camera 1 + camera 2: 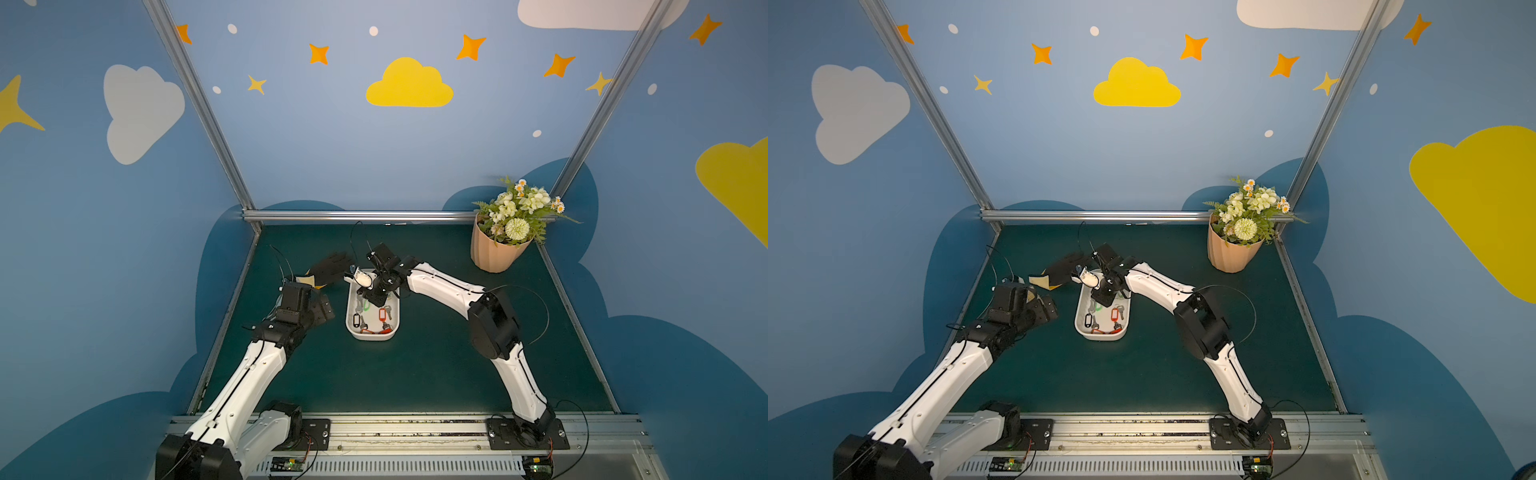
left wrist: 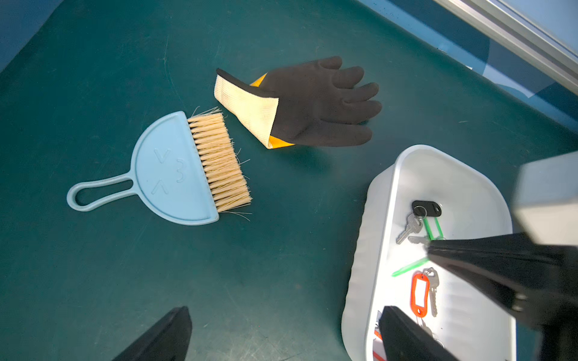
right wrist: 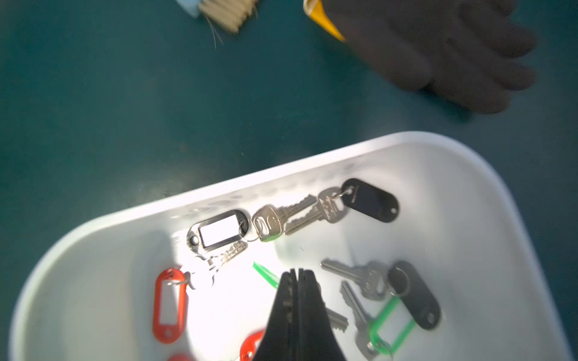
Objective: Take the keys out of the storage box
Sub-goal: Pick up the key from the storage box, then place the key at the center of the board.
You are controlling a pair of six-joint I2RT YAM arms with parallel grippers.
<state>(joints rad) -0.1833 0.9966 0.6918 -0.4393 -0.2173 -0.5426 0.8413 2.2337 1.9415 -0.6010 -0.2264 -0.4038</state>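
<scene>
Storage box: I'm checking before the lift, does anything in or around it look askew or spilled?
Nothing spilled: the keys lie inside the storage box. One oddity: a green tag sticks out edge-on beside the shut right gripper, unlike the flat tags; whether it is pinched is unclear.

Stereo pair: mounted high on arm-base side, tilted down and forward, far off. Both top views take in whole dark green table mat (image 1: pixel 415 374), near-identical frames, slight sideways offset.
Left wrist cam: close, angled down onto mat beside white shallow plastic tub (image 2: pixel 359 265); sees light blue plastic hand brush (image 2: pixel 169 175) and black rubber glove with cream cuff (image 2: pixel 319 103).
Right wrist cam: closest, blurred, looks down into tub (image 3: pixel 281 170).
Wrist views share tub, glove (image 3: pixel 438 47), brush bristles (image 3: pixel 225 12).
</scene>
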